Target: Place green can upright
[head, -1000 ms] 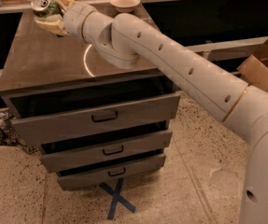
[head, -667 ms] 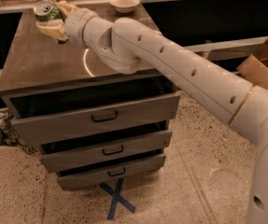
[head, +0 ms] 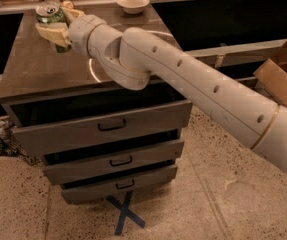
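Observation:
The green can has a silver top and a green and white label. It is held nearly upright over the back left of the dark cabinet top. My gripper is at the end of the long white arm that reaches in from the right. Its tan fingers are shut on the can's sides, one in front and one behind. The can's bottom end shows below the front finger, but I cannot tell whether it touches the top.
A small pale bowl sits at the back right of the cabinet top. The cabinet has three drawers, slightly open. A blue tape cross marks the floor in front. A cardboard box stands at the right.
The gripper with the can has stayed over the back left of the top. The can looks slightly more upright than before.

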You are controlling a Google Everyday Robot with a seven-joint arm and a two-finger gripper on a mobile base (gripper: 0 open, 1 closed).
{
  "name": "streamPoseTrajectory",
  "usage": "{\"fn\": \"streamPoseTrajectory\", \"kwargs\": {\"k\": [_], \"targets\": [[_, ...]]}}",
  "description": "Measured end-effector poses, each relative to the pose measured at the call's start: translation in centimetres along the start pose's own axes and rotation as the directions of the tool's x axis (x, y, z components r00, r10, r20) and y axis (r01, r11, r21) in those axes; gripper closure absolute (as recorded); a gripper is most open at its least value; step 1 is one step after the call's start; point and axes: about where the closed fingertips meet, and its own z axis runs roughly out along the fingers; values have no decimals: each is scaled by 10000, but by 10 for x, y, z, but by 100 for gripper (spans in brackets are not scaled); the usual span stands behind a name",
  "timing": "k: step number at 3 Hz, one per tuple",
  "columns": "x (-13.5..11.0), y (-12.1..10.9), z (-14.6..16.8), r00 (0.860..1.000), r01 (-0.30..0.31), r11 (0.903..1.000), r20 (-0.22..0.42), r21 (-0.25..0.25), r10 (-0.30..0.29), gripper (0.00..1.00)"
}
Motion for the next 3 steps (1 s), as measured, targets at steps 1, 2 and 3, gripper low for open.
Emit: {"fn": "streamPoseTrajectory", "kwargs": {"k": [1, 2, 3], "targets": [[11, 23, -6, 9934, -1125, 9936, -212, -50, 1124, 100], [28, 25, -12, 9892, -1334, 9911, -610, 12, 1332, 100], [33, 28, -15, 9881, -1225, 9922, -961, -221, 1198, 100]]}}
